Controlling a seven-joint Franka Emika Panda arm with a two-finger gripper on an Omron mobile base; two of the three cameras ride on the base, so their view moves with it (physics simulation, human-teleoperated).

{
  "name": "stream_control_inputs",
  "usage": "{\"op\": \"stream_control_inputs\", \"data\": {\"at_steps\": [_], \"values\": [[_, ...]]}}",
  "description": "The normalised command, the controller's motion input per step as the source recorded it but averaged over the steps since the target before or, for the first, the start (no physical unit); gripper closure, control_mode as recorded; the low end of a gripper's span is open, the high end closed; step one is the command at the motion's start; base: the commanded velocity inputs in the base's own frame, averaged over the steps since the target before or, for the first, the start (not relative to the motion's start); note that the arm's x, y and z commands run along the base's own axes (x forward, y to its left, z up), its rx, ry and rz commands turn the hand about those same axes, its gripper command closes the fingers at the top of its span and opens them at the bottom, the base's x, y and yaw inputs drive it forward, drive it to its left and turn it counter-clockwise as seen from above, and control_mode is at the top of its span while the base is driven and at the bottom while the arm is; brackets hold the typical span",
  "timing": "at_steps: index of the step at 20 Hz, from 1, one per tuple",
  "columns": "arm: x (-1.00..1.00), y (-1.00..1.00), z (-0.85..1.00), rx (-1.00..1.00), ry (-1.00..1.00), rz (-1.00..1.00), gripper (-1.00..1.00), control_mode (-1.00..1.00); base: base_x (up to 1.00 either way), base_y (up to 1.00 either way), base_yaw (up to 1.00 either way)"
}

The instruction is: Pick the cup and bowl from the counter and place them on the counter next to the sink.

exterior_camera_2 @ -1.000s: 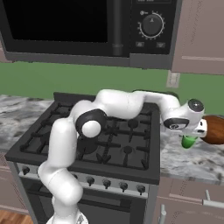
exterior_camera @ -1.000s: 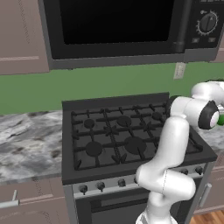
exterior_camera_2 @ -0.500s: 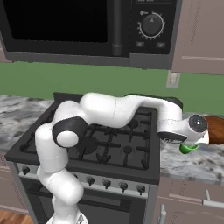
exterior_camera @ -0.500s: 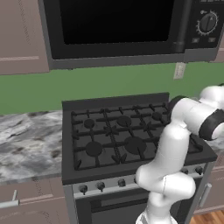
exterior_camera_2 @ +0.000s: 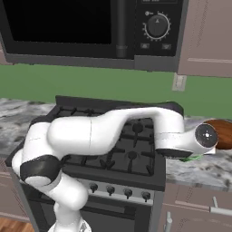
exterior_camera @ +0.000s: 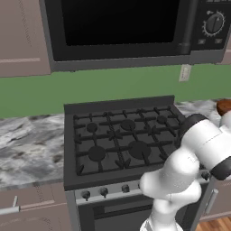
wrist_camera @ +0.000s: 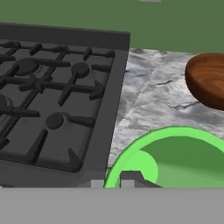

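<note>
A: So, progress check. The cup [wrist_camera: 175,159] is in the hand [wrist_camera: 131,178], I'd say: from the hand's own camera the green rim sits right at the fingertips, one dark tip inside it, and the fingers are pinched together on its wall.

B: Lifted or still on the counter [wrist_camera: 148,100]?

A: Can't tell for sure. In the right base view just a sliver of green shows under the wrist, right of the stove [exterior_camera_2: 108,145], above the marbled stone. Looks held just over the surface, but I wouldn't swear to it.

B: And the bowl [exterior_camera_2: 221,134]?

A: Untouched. The brown bowl sits on the counter right of the stove, just beyond the hand, near the back wall. The left base view catches its edge at the far right, behind the arm.

B: Sink?

A: No sink anywhere I can look from here. The stove, microwave [exterior_camera: 126,27] and the stone on both sides are all there is.

B: So where are we?

A: Early. My read: first grasp done, cup not yet delivered. Left to do: carry the cup to the counter by the sink, set it down, come back for the bowl, same trip again. Nothing placed so far.
</note>
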Motion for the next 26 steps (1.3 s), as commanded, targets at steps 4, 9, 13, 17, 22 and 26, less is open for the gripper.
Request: {"op": "stream_control_inputs", "data": {"at_steps": [4, 9, 13, 17, 22, 26], "values": [[-0.34, 0.99, 0.06, -0.06, 0.00, -0.03, 1.00, -1.00, 0.00, 0.00, 0.00], [-0.02, 1.00, 0.00, -0.06, 0.02, -0.10, 1.00, -1.00, 0.00, 0.00, 0.00], [0.00, 0.97, 0.29, -0.11, 0.11, -0.14, 1.00, -1.00, 0.00, 0.00, 0.00], [0.01, 0.95, 0.34, -0.14, 0.15, -0.19, 1.00, -1.00, 0.00, 0.00, 0.00], [0.06, 0.54, 0.02, -0.07, 0.07, -0.17, 1.00, -1.00, 0.00, 0.00, 0.00], [0.02, 0.47, -0.03, 0.00, 0.00, -0.01, 1.00, -1.00, 0.00, 0.00, 0.00]]}}
